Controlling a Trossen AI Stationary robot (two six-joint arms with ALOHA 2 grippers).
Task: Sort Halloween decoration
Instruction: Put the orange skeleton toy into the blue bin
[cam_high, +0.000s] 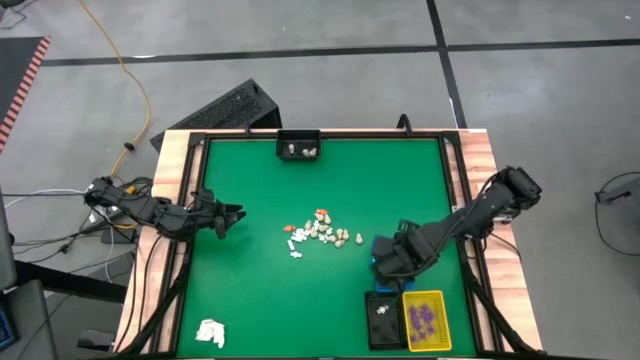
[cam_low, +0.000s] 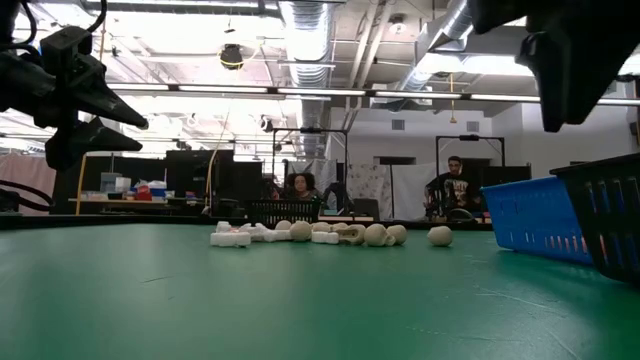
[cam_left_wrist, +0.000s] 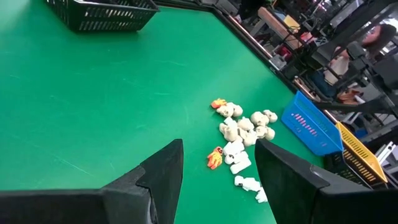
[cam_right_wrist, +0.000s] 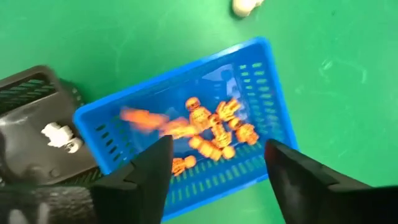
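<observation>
Halloween decoration pieces (cam_high: 322, 232) lie in a loose heap near the middle of the green table (cam_high: 260, 290), mostly cream and white figurines with one orange-red piece at the heap's far edge and another on its left side (seen clearly in the left wrist view (cam_left_wrist: 214, 158)). More orange pieces (cam_right_wrist: 208, 134) sit inside the blue tray (cam_right_wrist: 261, 68), which stands on the table to the right of the heap. Just beside it, toward the near edge, a black tray (cam_high: 381, 318) holds a white piece (cam_right_wrist: 61, 135), and a yellow tray (cam_high: 425, 320) next to that holds purple pieces (cam_high: 424, 318). A second black tray (cam_high: 298, 146) at the far edge holds a few pale pieces.

The right gripper (cam_right_wrist: 214, 165) hovers directly above the blue tray, its fingers (cam_right_wrist: 298, 177) spread apart and holding nothing; one orange piece under it shows blurred. The left gripper (cam_high: 232, 214) waits over the table's left side, pointed toward the heap, its fingers (cam_left_wrist: 165, 177) parted and empty.

A white paper-like wad (cam_high: 210, 331) lies near the front left corner, well apart from everything else. In the low view, two people (cam_low: 452, 190) sit in the room beyond the table.
</observation>
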